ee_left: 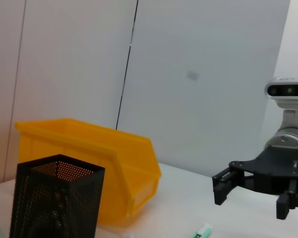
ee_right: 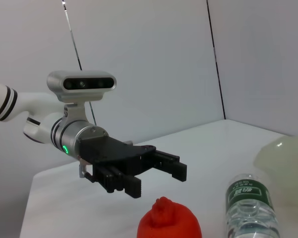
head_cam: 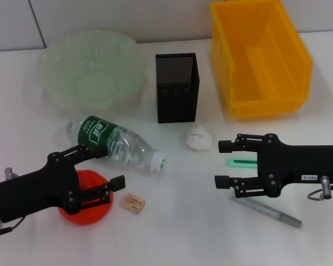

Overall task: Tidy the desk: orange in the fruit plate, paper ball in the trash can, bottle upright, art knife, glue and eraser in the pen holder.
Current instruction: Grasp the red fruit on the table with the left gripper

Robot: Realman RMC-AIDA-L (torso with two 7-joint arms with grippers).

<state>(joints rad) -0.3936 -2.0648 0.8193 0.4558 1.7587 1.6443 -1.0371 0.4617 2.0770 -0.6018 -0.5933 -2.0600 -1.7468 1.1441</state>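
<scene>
Hovering over the orange [head_cam: 84,198], left gripper [head_cam: 110,173] jaws spread, right gripper [head_cam: 222,163] jaws spread beside art knife [head_cam: 243,162].

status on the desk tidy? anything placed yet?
Nothing placed yet. The orange sits on the table under the open left gripper. The open right gripper holds nothing. Left: bottle lying down, paper ball beside the pen holder, eraser, art knife and glue loose.
</scene>
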